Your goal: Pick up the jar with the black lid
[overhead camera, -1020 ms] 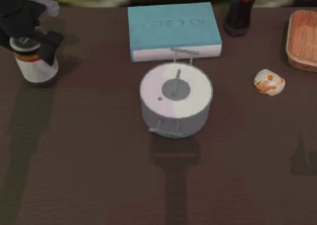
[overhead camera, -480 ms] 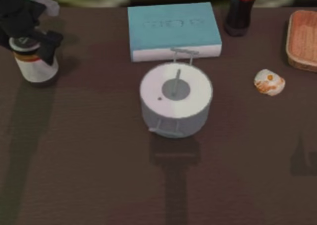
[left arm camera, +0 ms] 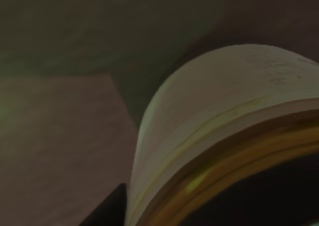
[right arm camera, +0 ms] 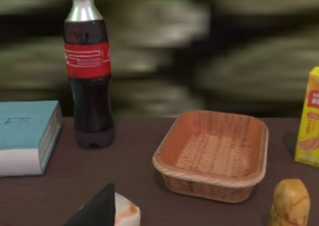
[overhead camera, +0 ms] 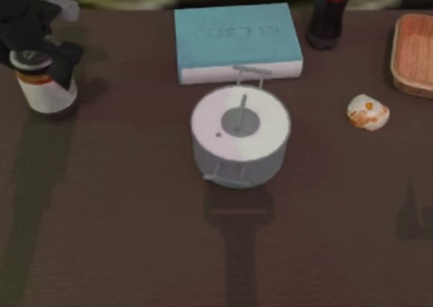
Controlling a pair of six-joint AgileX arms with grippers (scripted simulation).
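So the left gripper [overhead camera: 42, 57] is clamped around the top of the jar [overhead camera: 47, 94], black lid [overhead camera: 30, 58] sitting right between the fingers, way off to the left of the white pot [overhead camera: 240, 141] and left of the blue book [overhead camera: 237, 40]; the left wrist view just gets the jar's white side and orange band up close. The right wrist view shows a basket [right arm camera: 214, 156], cola bottle [right arm camera: 88, 71] and a yellow carton [right arm camera: 309, 116]; can't tell what the right gripper's doing.

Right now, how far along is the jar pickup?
Reach looks done: left gripper sits around the black lid of the jar at the table's left rear. In hand: the grasp, fingers apparently closed at lid height. Left: the lift; from above I cannot tell whether the jar has cleared the table. Right arm is out of the top view.
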